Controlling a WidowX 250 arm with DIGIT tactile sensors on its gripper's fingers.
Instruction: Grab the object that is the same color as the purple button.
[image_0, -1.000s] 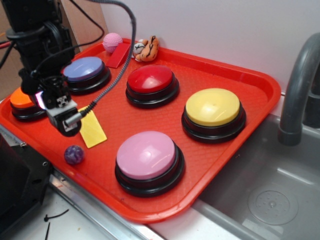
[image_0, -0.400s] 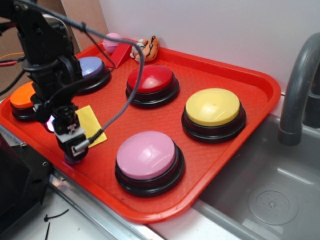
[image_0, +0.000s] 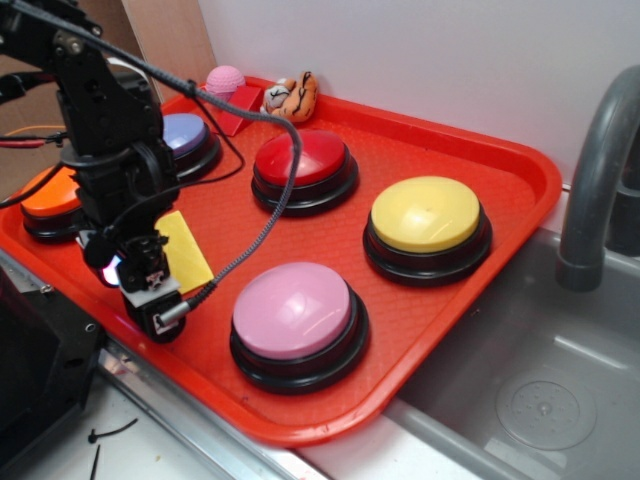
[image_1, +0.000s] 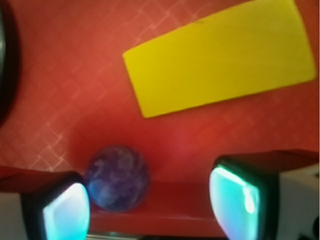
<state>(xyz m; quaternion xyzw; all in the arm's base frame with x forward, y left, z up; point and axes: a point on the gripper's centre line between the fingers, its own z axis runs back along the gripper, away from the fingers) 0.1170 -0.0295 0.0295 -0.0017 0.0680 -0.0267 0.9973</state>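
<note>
The small dark purple mottled ball (image_1: 118, 177) lies on the red tray by its front rim, between my open fingers and close to the left fingertip (image_1: 65, 210). My gripper (image_1: 155, 210) is open and low over the tray's front left corner; in the exterior view the gripper (image_0: 152, 305) hides the ball. The blue-violet button (image_0: 185, 135) sits at the tray's back left, partly behind my arm.
A flat yellow piece (image_1: 220, 60) lies just beyond the ball, also in the exterior view (image_0: 188, 250). The red tray (image_0: 500, 190) holds pink-lilac (image_0: 292, 310), red (image_0: 303, 160), yellow (image_0: 427, 215) and orange (image_0: 50, 195) buttons. A pink dimpled ball (image_0: 224, 79) and small tiger toy (image_0: 292, 97) sit at the back. A sink with faucet (image_0: 600, 170) lies right.
My gripper has moved down and toward the tray's front edge, from above the yellow piece to around the purple ball, which it now hides in the exterior view.
</note>
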